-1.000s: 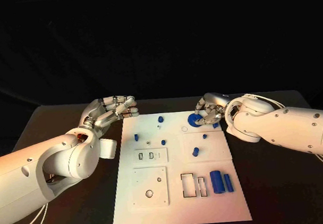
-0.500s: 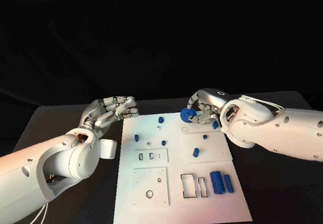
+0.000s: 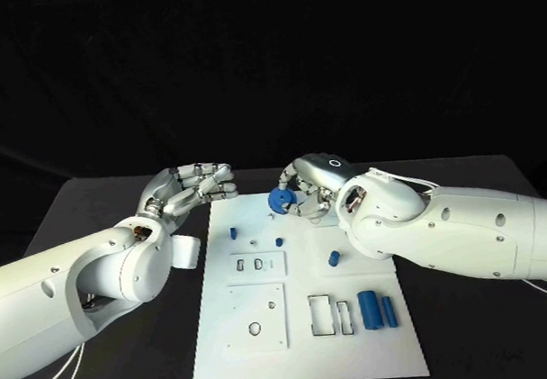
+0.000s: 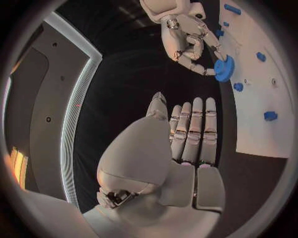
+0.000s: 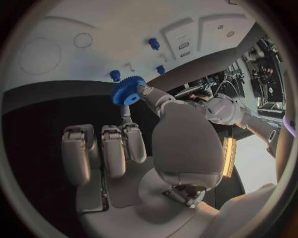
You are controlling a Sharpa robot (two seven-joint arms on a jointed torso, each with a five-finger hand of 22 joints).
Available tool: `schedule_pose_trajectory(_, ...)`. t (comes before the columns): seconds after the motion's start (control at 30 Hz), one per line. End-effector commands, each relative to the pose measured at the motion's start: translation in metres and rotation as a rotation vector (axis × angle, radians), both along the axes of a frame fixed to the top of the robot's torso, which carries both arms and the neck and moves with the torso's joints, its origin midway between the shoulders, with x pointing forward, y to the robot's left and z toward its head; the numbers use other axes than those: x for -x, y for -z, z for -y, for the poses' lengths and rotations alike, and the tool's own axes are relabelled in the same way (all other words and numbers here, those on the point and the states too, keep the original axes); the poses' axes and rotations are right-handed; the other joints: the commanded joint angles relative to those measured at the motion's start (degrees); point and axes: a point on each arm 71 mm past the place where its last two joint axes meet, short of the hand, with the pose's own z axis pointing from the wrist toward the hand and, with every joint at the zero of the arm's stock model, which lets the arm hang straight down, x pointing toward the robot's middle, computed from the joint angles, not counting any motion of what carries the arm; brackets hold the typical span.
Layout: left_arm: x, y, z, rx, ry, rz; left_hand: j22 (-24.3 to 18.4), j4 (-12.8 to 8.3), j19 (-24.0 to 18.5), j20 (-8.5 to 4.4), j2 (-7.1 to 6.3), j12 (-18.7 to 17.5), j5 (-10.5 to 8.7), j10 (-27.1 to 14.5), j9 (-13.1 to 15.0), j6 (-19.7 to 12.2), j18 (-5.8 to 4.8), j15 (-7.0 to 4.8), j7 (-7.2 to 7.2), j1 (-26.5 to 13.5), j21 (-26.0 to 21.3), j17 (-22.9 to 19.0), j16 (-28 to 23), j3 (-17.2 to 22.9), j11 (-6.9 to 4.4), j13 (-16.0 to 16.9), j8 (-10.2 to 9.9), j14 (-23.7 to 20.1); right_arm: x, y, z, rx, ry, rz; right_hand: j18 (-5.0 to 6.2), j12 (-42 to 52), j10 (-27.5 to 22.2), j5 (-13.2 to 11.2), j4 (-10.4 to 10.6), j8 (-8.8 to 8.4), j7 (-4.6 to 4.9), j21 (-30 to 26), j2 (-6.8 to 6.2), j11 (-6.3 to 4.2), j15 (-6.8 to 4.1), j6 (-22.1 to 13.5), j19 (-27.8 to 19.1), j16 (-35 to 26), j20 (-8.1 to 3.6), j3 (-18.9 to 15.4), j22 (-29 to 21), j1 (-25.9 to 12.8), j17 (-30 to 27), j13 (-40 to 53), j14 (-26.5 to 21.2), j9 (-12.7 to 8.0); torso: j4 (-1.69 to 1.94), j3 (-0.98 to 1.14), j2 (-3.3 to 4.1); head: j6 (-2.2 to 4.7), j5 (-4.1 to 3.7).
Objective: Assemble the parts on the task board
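Right hand (image 3: 302, 189) pinches a blue gear (image 3: 279, 202) between thumb and a fingertip, other fingers loosely curled; the right wrist view shows the gear (image 5: 128, 90) toothed, with a centre hole, at the fingertips. Gear is lifted over the far end of the board (image 3: 367, 343), near its middle, not touching it as far as the head view shows. In the left wrist view the same gear (image 4: 224, 69) sits in the right hand (image 4: 189, 42), just off the board's edge.

Left hand (image 3: 193, 187) holds nothing, fingers held out nearly straight, hovering over the desk (image 3: 93, 207) just off the board's far-left corner.

On the board: small blue pegs at the far end, one (image 3: 272, 202) right by the gear, others (image 3: 232, 232) and (image 3: 280, 239) a little nearer. Another blue part (image 3: 333, 257) near the middle. Two blue cylinders (image 3: 367, 309), (image 3: 387, 310) lie side by side at the near-right, beside a rectangular cut-out (image 3: 318, 314). Two raised square plates on the left half: one with slots (image 3: 253, 264), one with round holes (image 3: 255, 316).
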Motion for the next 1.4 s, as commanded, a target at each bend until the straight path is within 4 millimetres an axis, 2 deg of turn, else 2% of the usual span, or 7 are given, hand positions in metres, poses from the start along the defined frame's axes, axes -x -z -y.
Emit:
schedule_pose_trajectory(0.03,0.0,-0.002,0.003,0.011,0.017,0.007,-0.1,0.0,-0.1,0.38,0.01,-0.2,-0.37,-0.3,0.1,-0.3,1.0,-0.16,0.02,0.4,-0.3,0.1,-0.4,-0.3,0.06,0.0,-0.4,-0.4,-0.002,0.005,-0.006,0.043,-0.005,0.011,-0.56,0.2,0.4,0.0,-0.1,-0.03,0.02,0.4,0.02,0.04,-0.55,0.1,4.0,0.2,-0.43,0.4,12.9,-0.7,15.1,6.9,6.0,0.0,0.0,-0.03,0.07,0.01,0.35)
schedule_pose_trajectory(0.17,0.0,-0.002,0.003,0.011,0.019,0.008,-0.1,0.0,-0.1,0.38,0.01,-0.2,-0.37,-0.3,0.1,-0.3,1.0,-0.16,0.02,0.4,-0.3,0.1,-0.4,-0.3,0.06,0.0,-0.4,-0.4,-0.002,0.013,-0.017,0.055,-0.022,-0.005,-0.54,0.1,0.3,0.0,-0.1,-0.05,0.02,0.3,0.02,0.04,-0.55,0.1,4.0,0.2,-0.43,0.5,12.9,-0.7,15.1,6.8,6.0,0.0,-0.06,0.01,0.07,0.21,0.95)
schedule_pose_trajectory(0.3,0.0,-0.002,0.004,0.012,0.02,0.008,-0.1,0.0,-0.1,0.38,0.01,-0.2,-0.37,-0.3,0.1,-0.3,1.0,-0.16,0.02,0.4,-0.3,0.1,-0.4,-0.3,0.06,0.0,-0.4,-0.4,-0.002,0.02,-0.025,0.065,-0.033,-0.021,-0.55,0.1,0.3,0.0,0.0,-0.06,0.03,0.4,0.03,0.04,-0.55,0.0,4.0,0.2,-0.43,0.5,12.9,-0.8,15.1,6.9,6.0,0.0,0.01,-0.01,0.13,0.05,1.03)
schedule_pose_trajectory(0.5,0.001,-0.002,0.004,0.011,0.019,0.008,-0.1,0.0,-0.1,0.4,0.14,-0.2,-0.39,-0.3,0.2,-0.3,1.0,-0.13,0.03,0.5,-0.4,0.2,-0.5,-0.4,0.07,0.0,-0.4,-0.4,-0.006,0.027,-0.028,0.069,-0.024,-0.032,-0.55,0.1,0.3,0.0,0.0,-0.06,0.03,0.3,0.04,0.04,-0.54,0.1,4.0,0.2,-0.43,0.6,12.9,-0.8,15.1,6.9,6.0,0.0,0.18,-0.05,0.19,-0.38,1.1)
schedule_pose_trajectory(0.6,0.001,-0.002,0.003,0.011,0.018,0.008,-0.1,0.0,-0.1,0.4,0.14,-0.2,-0.39,-0.3,0.2,-0.3,1.0,-0.13,0.03,0.5,-0.4,0.2,-0.5,-0.4,0.07,0.0,-0.4,-0.4,-0.006,0.029,-0.028,0.071,-0.022,-0.036,-0.56,0.1,0.3,-0.1,0.0,-0.09,0.04,0.4,-0.02,0.05,-0.54,0.0,4.0,0.2,-0.43,0.6,13.0,-0.9,15.1,6.8,6.0,0.0,0.07,0.0,0.19,-0.59,1.25)
schedule_pose_trajectory(0.97,0.001,-0.003,0.004,0.012,0.02,0.008,-0.2,0.0,-0.1,0.41,0.15,-0.2,-0.41,-0.3,0.2,-0.4,1.0,-0.12,0.05,0.5,-0.4,0.3,-0.6,-0.5,0.09,0.0,-0.5,-0.5,-0.009,0.035,-0.031,0.08,-0.021,-0.055,-0.5,-0.2,0.0,-0.5,0.1,-0.42,0.18,0.2,-0.56,0.17,-0.46,-0.3,3.9,0.2,-0.4,0.8,12.8,-1.7,15.1,6.5,6.0,-0.1,0.11,0.03,0.13,-0.77,1.43)
schedule_pose_trajectory(1.4,0.001,-0.003,0.003,0.011,0.021,0.007,-0.2,0.1,-0.1,0.42,0.15,-0.2,-0.41,-0.3,0.2,-0.4,1.0,-0.11,0.06,0.4,-0.4,0.3,-0.6,-0.5,0.1,0.0,-0.5,-0.5,-0.014,0.039,-0.032,0.086,-0.012,-0.07,-0.39,-2.3,-2.1,-5.8,1.3,-3.52,1.5,-0.2,-1.53,1.42,0.64,-4.7,3.5,0.2,0.59,-1.2,12.5,-4.4,15.1,4.2,6.0,-2.0,0.08,-0.01,0.15,-0.88,1.39)
